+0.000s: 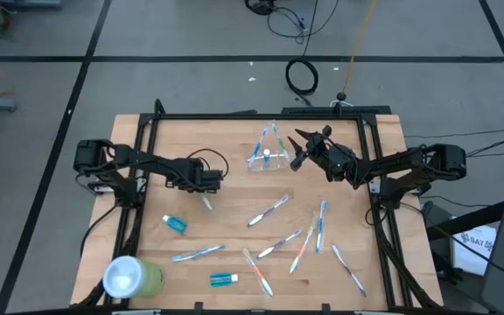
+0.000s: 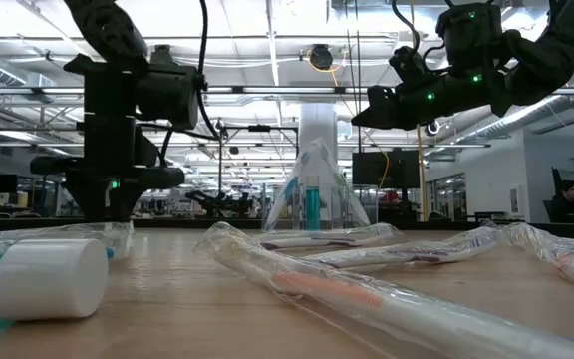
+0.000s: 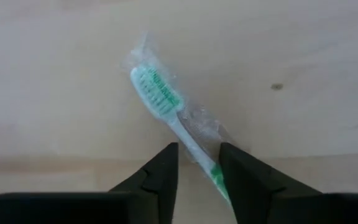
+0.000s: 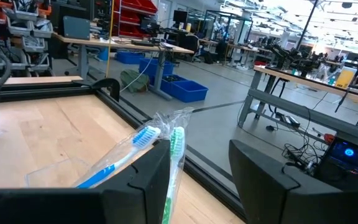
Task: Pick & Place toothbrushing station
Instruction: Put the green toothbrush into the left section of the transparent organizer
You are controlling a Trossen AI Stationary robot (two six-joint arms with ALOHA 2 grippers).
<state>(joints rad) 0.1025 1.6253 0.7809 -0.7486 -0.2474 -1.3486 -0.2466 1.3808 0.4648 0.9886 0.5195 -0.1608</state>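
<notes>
A green-and-white toothbrush (image 3: 158, 92) in a clear wrapper lies flat on the wooden table (image 1: 234, 188). My left gripper (image 3: 199, 167) points down over it, open, one finger on each side of the handle. The toothbrushing station, a clear stand (image 1: 266, 158), stands upright at the far middle with a blue toothbrush (image 4: 143, 135) and a green one (image 4: 177, 140) in it. My right gripper (image 4: 199, 177) hangs level beside their heads, open, with nothing in its gap. My left gripper comes from above with its fingers across the toothbrush handle (image 3: 194, 152), which lies on the table between them. The handle's green end runs close along one finger (image 3: 232, 174); I cannot tell whether they touch. My right gripper has one finger (image 4: 148, 177) next to the green brush's wrapper; I cannot tell whether it touches.
A light-green cup (image 1: 132, 277) stands upright at the near left corner. Two toothpaste tubes (image 1: 175, 224) (image 1: 224, 279) and several wrapped toothbrushes (image 1: 269, 210) are scattered over the near half. Black frame rails (image 1: 147, 131) border the table.
</notes>
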